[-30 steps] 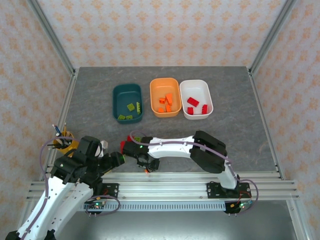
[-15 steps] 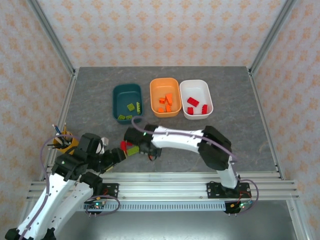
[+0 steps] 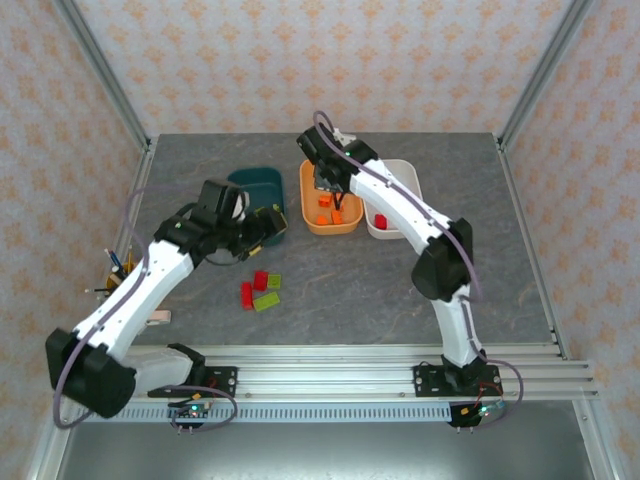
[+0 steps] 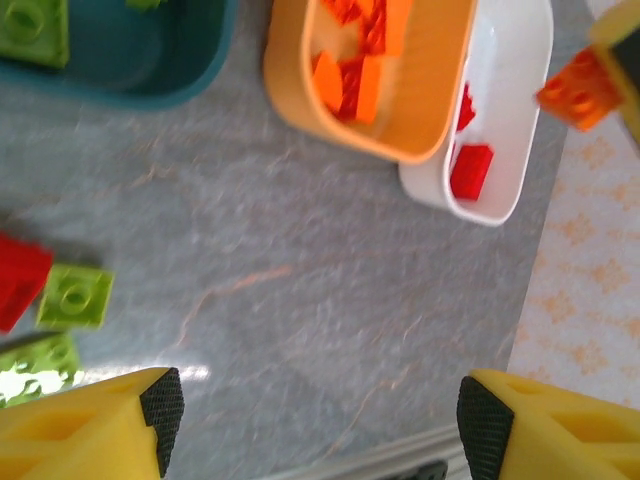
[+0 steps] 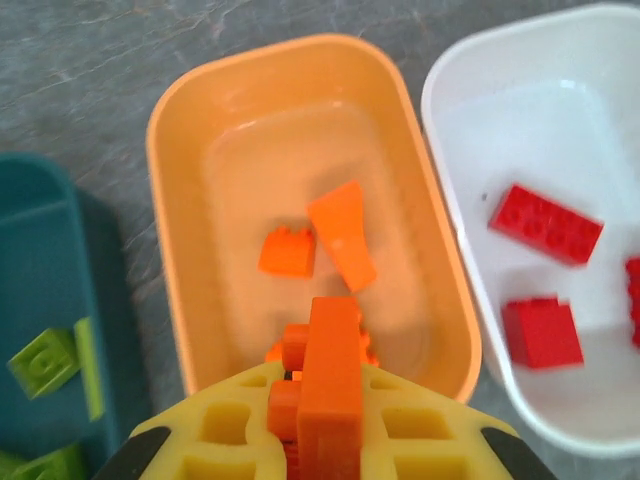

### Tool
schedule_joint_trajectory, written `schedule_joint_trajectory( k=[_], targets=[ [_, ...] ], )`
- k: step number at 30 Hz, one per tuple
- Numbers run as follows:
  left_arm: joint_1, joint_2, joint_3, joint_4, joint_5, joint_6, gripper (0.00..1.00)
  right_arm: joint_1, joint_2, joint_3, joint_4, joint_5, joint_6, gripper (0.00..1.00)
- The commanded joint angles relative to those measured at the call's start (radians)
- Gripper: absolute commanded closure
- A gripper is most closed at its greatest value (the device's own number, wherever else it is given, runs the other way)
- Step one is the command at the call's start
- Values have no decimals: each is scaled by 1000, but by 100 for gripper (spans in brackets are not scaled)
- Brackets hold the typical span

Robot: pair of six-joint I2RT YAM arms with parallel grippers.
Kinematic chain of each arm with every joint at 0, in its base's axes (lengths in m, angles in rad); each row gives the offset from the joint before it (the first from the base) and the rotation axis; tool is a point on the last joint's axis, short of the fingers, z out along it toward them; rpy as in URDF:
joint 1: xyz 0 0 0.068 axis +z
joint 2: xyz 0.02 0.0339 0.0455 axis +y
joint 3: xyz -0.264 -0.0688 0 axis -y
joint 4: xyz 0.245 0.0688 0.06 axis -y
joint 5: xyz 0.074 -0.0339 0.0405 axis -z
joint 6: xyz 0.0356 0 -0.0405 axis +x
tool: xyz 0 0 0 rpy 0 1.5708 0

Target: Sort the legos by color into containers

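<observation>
Got two red bricks (image 3: 247,295) and two green ones (image 3: 266,302) loose on the table (image 3: 380,290) nearest, left of centre, all close together. Just past those, seeing the left gripper (image 4: 322,410) hanging by the near right corner of the teal tub (image 5: 40,260), spread wide with nothing in it. Farther back, looking at a row of teal tub with greens (image 5: 45,360) on the left, orange tub (image 5: 160,180) with oranges (image 5: 340,235) in the middle, white tub (image 5: 600,150) with reds (image 5: 545,225) on the right, plus the right gripper (image 5: 330,450) clamped tight on an orange brick (image 5: 333,350) right above the orange tub.
</observation>
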Motion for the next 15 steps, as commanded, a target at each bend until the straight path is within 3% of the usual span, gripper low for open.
schedule_joint_trajectory(
  k=[1,4,10,15],
  targets=[
    [-6,84,93,85,-55,9,24,-33,130,117,-94,43,-125,100],
    [0,160,145,101,-60,16,24,-57,208,173,-78,12,-152,100],
    [3,234,170,119,-77,28,24,-76,256,181,120,-128,-266,100],
    [6,245,134,125,-108,43,24,-99,341,270,165,-205,-236,100]
  ],
)
